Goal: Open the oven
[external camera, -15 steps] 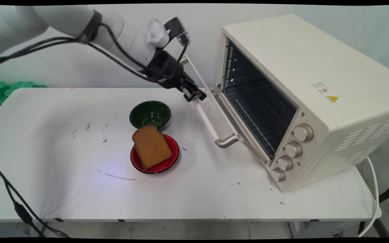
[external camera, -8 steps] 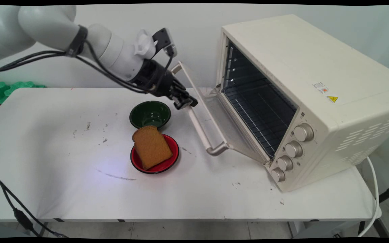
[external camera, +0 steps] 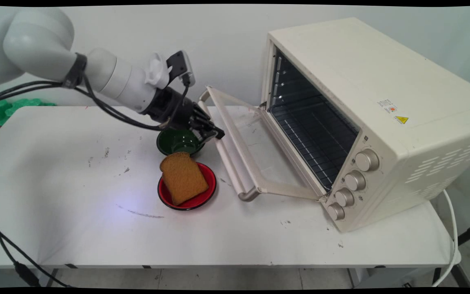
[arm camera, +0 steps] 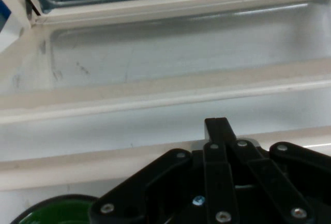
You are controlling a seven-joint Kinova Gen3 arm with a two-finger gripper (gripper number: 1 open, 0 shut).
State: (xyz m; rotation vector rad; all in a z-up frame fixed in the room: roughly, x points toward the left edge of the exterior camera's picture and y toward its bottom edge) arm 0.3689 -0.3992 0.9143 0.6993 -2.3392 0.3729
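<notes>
Cream oven door [external camera: 255,147] hangs half-open, its handle [external camera: 229,161] pressed by the shut black claw [external camera: 214,132] above the green bowl [external camera: 178,141]; a slip could drop the door onto the tabletop [external camera: 76,183].

1 toaster oven [external camera: 375,118] – 4 knobs [external camera: 366,160] – 1 green bowl [external camera: 178,141], 1 red plate [external camera: 202,196], 1 bread slice [external camera: 183,178]

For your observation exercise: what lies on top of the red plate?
A brown slice of bread lies on the round red plate, tilted, its upper edge leaning over the rim toward the green bowl. The plate's centre is covered.
</notes>
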